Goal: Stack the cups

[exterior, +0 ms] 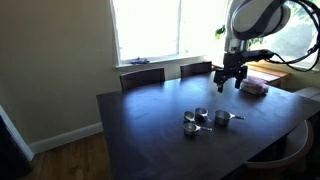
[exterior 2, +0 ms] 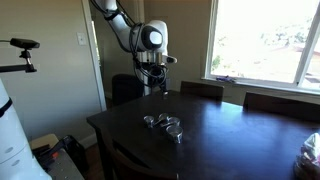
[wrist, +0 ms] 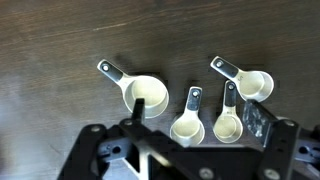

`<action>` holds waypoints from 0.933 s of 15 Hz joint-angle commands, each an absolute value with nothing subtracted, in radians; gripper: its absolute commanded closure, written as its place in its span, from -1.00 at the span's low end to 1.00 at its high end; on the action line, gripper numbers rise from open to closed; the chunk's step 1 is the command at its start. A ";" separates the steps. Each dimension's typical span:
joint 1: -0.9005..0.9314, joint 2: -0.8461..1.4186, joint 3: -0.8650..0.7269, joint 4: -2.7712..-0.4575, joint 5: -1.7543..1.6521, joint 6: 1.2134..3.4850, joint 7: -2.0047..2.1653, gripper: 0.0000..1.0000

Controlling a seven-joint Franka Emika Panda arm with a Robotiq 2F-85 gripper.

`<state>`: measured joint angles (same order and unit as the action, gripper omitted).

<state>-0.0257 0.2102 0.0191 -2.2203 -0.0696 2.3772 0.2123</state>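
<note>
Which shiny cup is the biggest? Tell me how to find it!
Find the dark table by the window. Small silver cups sit clustered on it. In the wrist view, the biggest cup is leftmost, with the widest bowl and longest handle.

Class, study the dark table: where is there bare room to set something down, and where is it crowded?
Bare: the wide stretch of table between the measuring cups and the chairs, and the near edge in front of the cups. Crowded: the cups' cluster by the open gripper, and the corner holding the pinkish stack.
</note>
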 commanded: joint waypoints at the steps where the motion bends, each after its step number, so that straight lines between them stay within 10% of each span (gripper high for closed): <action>1: 0.000 0.317 0.002 -2.163 -0.065 2.410 0.227 -1.00; 14: 0.018 0.482 -0.009 -2.060 -0.053 2.420 0.208 -1.00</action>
